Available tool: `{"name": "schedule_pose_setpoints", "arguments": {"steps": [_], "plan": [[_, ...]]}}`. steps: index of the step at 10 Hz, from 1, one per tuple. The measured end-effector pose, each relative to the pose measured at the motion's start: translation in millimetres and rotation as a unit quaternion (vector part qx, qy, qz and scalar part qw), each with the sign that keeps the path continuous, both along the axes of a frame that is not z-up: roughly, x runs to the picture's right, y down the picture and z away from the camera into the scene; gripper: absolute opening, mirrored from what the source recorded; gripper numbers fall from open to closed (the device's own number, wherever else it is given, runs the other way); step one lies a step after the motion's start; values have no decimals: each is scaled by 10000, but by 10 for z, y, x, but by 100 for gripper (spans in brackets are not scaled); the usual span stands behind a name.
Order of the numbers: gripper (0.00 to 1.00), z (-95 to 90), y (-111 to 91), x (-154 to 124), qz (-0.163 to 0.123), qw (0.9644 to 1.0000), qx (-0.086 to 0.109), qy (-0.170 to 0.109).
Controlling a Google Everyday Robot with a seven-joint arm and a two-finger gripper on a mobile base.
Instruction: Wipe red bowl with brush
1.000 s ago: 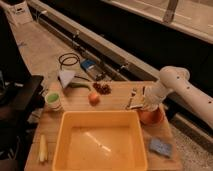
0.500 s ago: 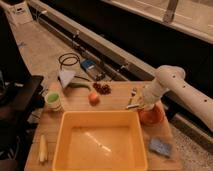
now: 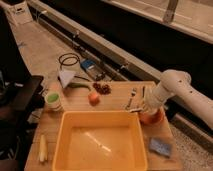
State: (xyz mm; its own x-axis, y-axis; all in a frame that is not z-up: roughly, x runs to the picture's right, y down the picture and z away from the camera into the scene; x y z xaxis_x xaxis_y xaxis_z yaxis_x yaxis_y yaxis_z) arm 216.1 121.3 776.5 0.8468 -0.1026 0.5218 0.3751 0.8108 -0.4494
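The small round orange-red bowl [image 3: 156,119] sits on the right side of the pale wooden table [image 3: 117,91]. It is just beyond the far right corner of the big yellow-orange rectangular plastic tub [image 3: 102,114], and a blue rectangular sponge [image 3: 160,146] lies nearer than it. The white arm comes in from the right and bends down, so the gripper [image 3: 143,109] hangs right over the bowl's left rim. Its claw is pinched closed. A short pale length pokes out to its left, which looks like the slim white stick-like brush [image 3: 135,109] caught in the grip. The brush head and its contact with the bowl are hidden behind the wrist. A grey metal fork [image 3: 131,98] lies just to the far left of the gripper, and a small orange round fruit [image 3: 93,98] is further left.

The brush is probably light and stiff, and thin enough to twist or slide between hard fingers when pushed sideways. A hold well down the handle, close to the working end, should keep it from levering out. The bowl looks light and smooth and nothing pins it down. It will likely skate across the wood or tip under a hard stroke. Wiping therefore calls for gentle pressure, directed down into the hollow rather than against the rim. The tub wall beside it may stop a slide toward the near left.
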Motion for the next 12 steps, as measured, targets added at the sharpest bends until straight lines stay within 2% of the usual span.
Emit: {"name": "schedule_pose_setpoints", "arguments": {"steps": [3,7,10,12], "plan": [[0,27,-46,83,98,9999,21,28],[0,163,-124,35,148,9998,29,-117],[0,159,-69,-100,118,9996,25,-261],[0,73,63,-79,196,9995,-20,-240]]}}
